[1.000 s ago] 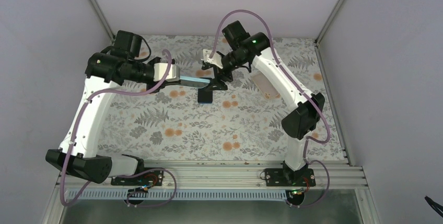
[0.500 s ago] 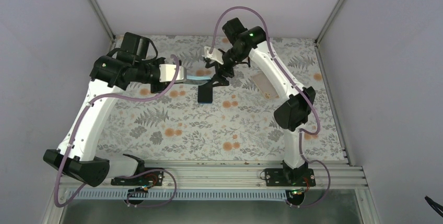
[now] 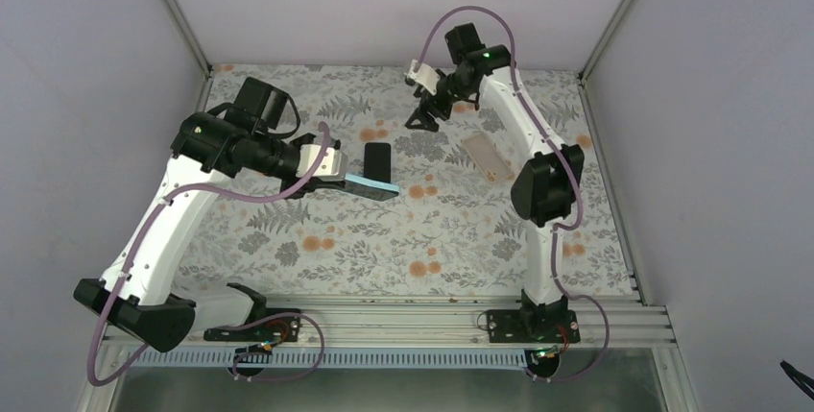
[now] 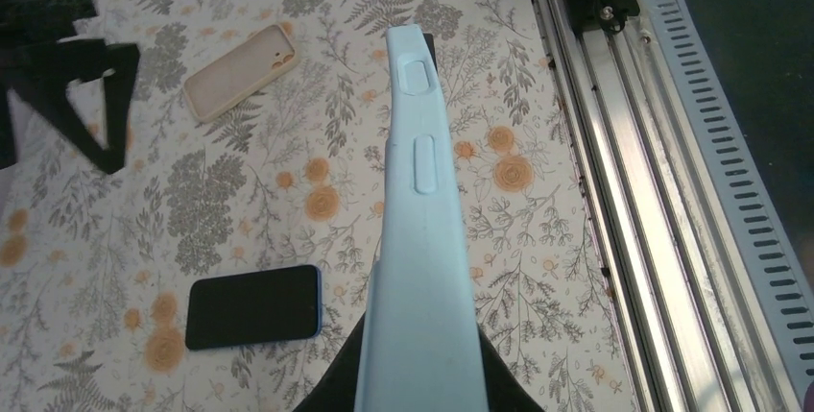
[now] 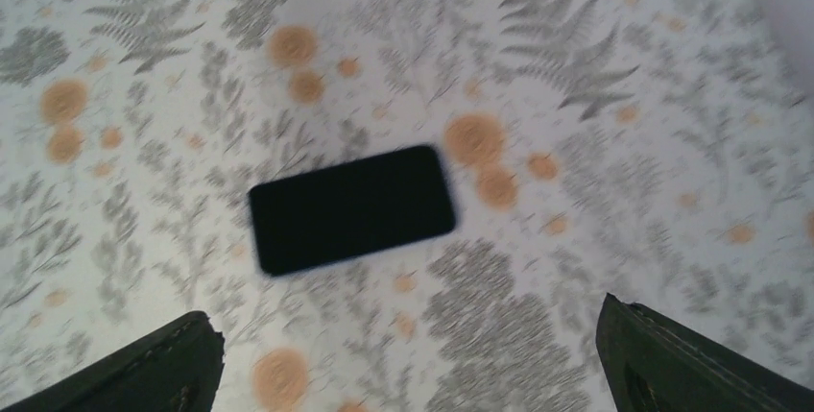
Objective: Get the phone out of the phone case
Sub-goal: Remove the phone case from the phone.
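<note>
My left gripper (image 3: 336, 172) is shut on the phone (image 3: 372, 185), holding it by one end above the table. In the left wrist view the phone (image 4: 422, 210) shows edge-on, pale light-blue with raised side buttons, between my fingers (image 4: 331, 395); its screen is hidden. The phone case (image 3: 485, 157), a pale beige shell, lies apart on the table at the right and also shows in the left wrist view (image 4: 240, 71). My right gripper (image 3: 423, 120) is open and empty above the far middle of the table, its fingertips (image 5: 154, 366) wide apart.
A black phone with a darker blue rim (image 3: 377, 159) lies flat on the floral table cover (image 3: 432, 230), just beyond the held phone. It shows in the left wrist view (image 4: 251, 306) and the right wrist view (image 5: 350, 208). An aluminium rail (image 3: 384, 311) runs along the near edge.
My right gripper has drawn back and down toward the far wall, away from the held phone. My left arm has swung the light-blue phone nearer and to the right. The black phone still lies where it was.
</note>
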`<state>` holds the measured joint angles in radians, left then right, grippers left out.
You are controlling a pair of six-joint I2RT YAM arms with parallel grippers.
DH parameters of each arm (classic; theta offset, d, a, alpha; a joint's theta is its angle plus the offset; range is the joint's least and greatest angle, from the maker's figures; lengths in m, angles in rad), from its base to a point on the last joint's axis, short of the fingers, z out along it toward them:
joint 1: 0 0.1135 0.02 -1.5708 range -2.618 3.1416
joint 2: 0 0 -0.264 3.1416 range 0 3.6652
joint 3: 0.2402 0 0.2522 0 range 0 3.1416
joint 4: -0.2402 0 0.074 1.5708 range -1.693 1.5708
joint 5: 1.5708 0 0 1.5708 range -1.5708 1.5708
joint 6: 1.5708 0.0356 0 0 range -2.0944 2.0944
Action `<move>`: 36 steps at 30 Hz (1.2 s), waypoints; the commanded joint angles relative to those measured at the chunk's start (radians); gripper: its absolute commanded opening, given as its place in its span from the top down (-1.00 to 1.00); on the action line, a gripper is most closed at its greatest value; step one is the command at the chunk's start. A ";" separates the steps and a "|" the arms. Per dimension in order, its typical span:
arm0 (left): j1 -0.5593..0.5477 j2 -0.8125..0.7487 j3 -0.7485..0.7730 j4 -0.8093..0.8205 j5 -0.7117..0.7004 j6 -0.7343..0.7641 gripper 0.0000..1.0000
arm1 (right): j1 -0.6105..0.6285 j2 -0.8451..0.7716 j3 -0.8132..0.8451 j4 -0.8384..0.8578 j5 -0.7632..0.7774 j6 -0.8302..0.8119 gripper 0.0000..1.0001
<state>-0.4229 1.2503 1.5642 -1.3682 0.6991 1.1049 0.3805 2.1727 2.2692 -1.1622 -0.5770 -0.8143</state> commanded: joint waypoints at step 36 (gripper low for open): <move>0.003 -0.071 -0.129 0.270 -0.022 -0.079 0.95 | 0.098 -0.660 -0.749 0.254 -0.315 -0.031 -0.92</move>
<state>-0.4229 1.2102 1.4395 -1.1557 0.6460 1.0412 0.4721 1.5379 1.4971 -0.8890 -0.8322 -0.8330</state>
